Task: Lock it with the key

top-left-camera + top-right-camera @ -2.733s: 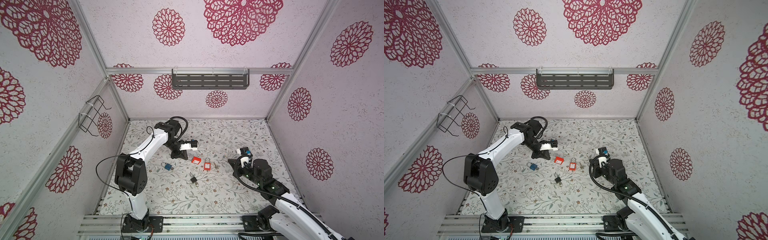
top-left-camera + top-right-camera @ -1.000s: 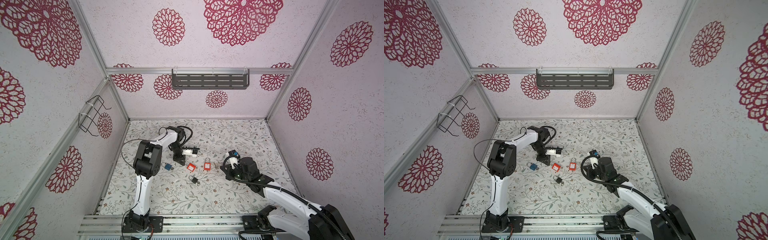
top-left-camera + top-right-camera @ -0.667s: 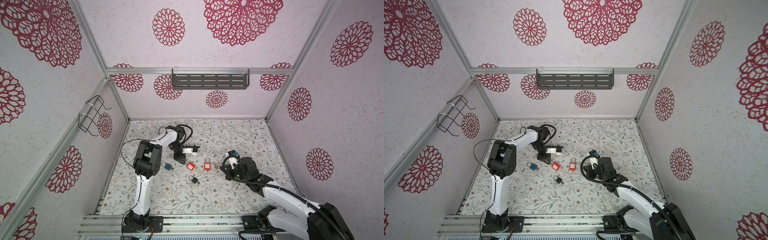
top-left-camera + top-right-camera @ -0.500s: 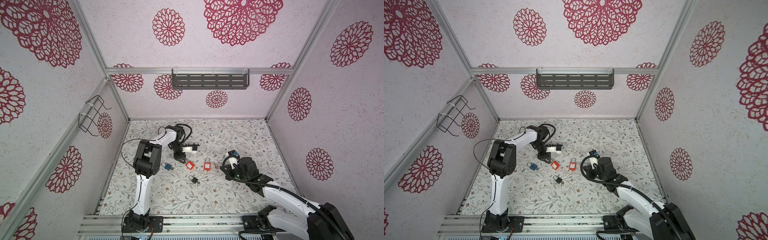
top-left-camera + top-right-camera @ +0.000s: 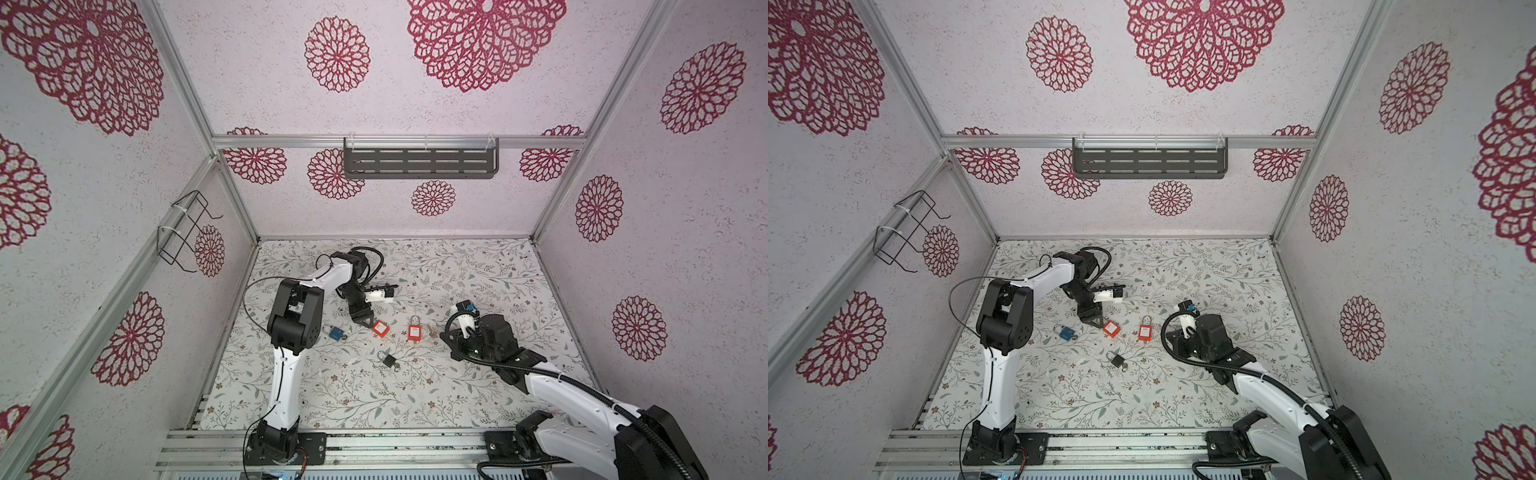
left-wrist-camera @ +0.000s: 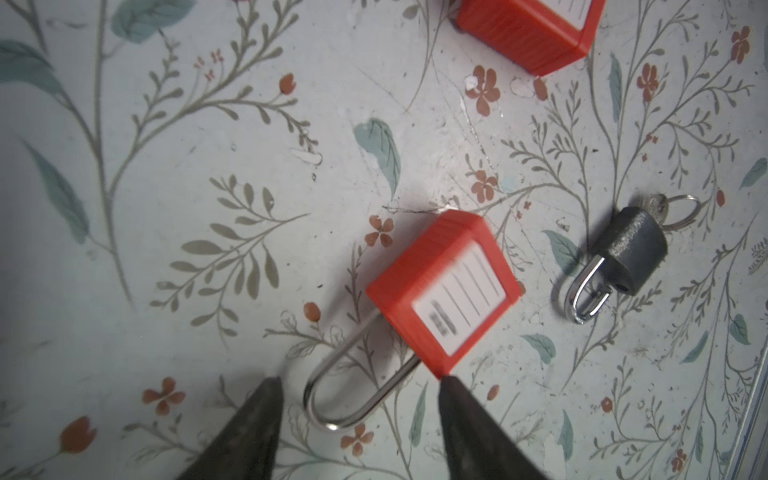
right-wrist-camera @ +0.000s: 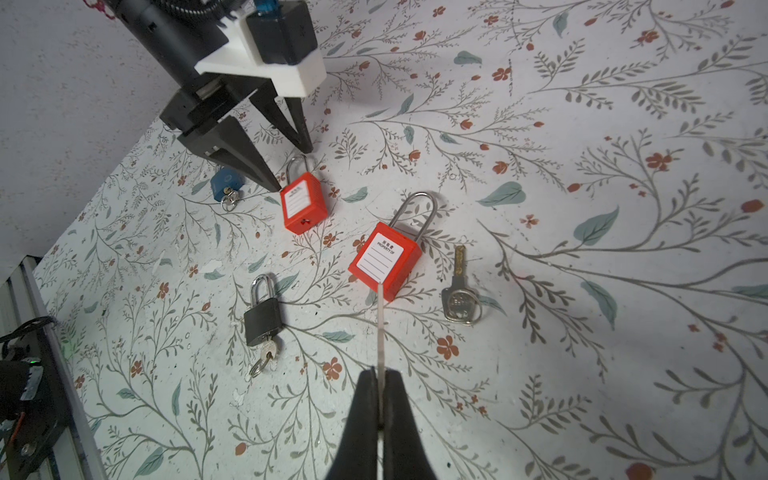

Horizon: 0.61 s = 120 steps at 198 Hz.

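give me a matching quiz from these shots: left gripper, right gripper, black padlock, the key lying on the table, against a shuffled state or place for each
Things
1. left gripper
2. right gripper
3. black padlock
4. key on the table

States or places
A. has a ringed key in its keyhole
B. shut on a thin key
C. lies flat beside a red padlock
D. open, fingers either side of the shackle of a second red padlock

Pairs: 1-D, 2-B, 3-A, 4-C
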### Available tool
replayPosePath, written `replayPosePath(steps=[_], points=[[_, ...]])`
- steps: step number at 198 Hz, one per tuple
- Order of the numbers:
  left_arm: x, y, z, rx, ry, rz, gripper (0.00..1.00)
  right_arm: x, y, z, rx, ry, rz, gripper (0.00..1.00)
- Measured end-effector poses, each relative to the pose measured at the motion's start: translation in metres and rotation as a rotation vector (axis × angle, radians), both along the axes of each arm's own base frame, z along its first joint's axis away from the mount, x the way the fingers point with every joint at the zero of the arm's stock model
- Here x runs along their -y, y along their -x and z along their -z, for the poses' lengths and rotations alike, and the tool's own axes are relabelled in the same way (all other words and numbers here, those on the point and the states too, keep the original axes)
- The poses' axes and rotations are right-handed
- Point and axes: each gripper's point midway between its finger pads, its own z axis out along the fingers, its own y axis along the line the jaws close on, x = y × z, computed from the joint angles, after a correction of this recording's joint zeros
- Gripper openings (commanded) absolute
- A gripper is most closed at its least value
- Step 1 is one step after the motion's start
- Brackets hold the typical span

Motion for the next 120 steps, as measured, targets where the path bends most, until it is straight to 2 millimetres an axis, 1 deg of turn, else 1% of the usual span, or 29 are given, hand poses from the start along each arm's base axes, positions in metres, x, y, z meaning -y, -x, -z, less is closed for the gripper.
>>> replayPosePath(steps=[37,61,95,120], points=[[0.007,-0.007,-0.005,0.017,0.010,-0.010,0.97,0.000,0.000,0.000,0.000,0.000,0.000,0.00],[0.009,-0.009,-0.003,0.016,-0.002,-0.033,0.97,0.000,0.000,0.000,0.000,0.000,0.000,0.00],[0.000,-0.014,0.002,0.026,-0.065,-0.115,0.97,0.000,0.000,0.000,0.001,0.000,0.000,0.00],[-0.012,-0.010,0.003,0.050,-0.116,-0.177,0.97,0.000,0.000,0.000,0.000,0.000,0.000,0.00]])
